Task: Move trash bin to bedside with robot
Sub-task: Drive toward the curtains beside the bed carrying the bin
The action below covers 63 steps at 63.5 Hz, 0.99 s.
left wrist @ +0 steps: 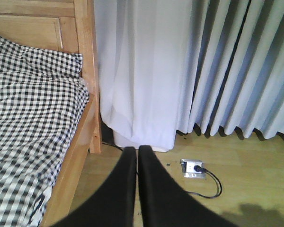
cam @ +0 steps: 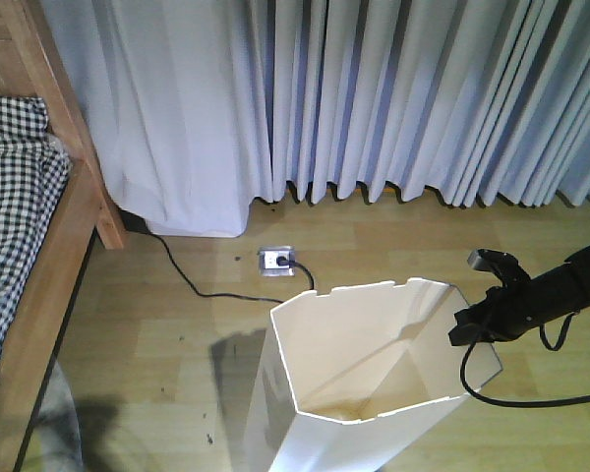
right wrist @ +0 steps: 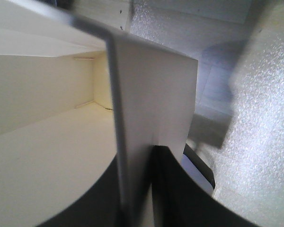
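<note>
Bin point(cam: 326, 441), thin white plastic, in R claw point(right wrist: 136, 189).

Pale curtains point(cam: 393, 98) hung down to wood floor point(cam: 157, 324); socket point(cam: 276, 261) set on floor, black cable point(cam: 187, 278) trailed beside it

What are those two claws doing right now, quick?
Left gripper: closed, holding nothing.
Right gripper: closed on the trash bin wall at its rim.
</note>
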Motion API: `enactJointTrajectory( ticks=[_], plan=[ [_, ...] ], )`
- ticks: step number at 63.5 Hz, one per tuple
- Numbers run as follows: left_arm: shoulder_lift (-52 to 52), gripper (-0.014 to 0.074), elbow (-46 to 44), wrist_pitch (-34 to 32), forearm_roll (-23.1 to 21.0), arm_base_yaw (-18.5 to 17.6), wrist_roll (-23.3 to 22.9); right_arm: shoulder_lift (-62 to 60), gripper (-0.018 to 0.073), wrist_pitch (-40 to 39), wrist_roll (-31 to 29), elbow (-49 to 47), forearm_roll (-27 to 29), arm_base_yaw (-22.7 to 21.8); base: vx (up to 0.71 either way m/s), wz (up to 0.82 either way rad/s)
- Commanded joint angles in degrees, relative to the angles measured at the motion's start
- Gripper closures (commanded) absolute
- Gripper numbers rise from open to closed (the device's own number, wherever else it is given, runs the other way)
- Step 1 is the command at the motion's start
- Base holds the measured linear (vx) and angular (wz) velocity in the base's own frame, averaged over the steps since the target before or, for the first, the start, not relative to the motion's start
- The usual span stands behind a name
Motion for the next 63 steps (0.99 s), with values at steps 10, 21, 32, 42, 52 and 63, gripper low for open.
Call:
enactJointTrajectory(
  ticks=[10,21,32,42,52,63],
  plan=[
    [-0.8,0.0603,0.2,-3.8,-0.1,-0.2,-0.2,-4.2,0.0564,12.7,0.8,-0.4,3.9,-0.3,0.22,-0.01],
    [-0.8,0.0603,0.2,-3.8,-0.1,-0.2,-0.2,-4.2,0.0564,12.7,0.8,-0.4,3.9,-0.3,0.2,0.01],
    [-0.8,0.0603,0.2,-3.8,-0.1,-0.2,-0.2,-4.2,0.0564,12.7,0.8,-0.4,3.9,-0.3,0.17,0.02],
    [-0.8,0.0603,0.2,-3.8,-0.1,-0.2,-0.2,-4.2,0.0564,12.7,0.8,-0.4,3.9,-0.3,0.13,0.02],
    [-0.8,0.0603,0.2,-3.8,-0.1,-0.2,-0.2,-4.2,0.0564,12.7,0.8,-0.4,3.9,-0.3,0.07,0.01],
    [-0.8,0.0603,0.2,-3.8,-0.1,-0.2,-0.2,-4.2,0.0564,12.7,0.8,-0.4,3.9,-0.3,0.02,-0.01]
  ],
)
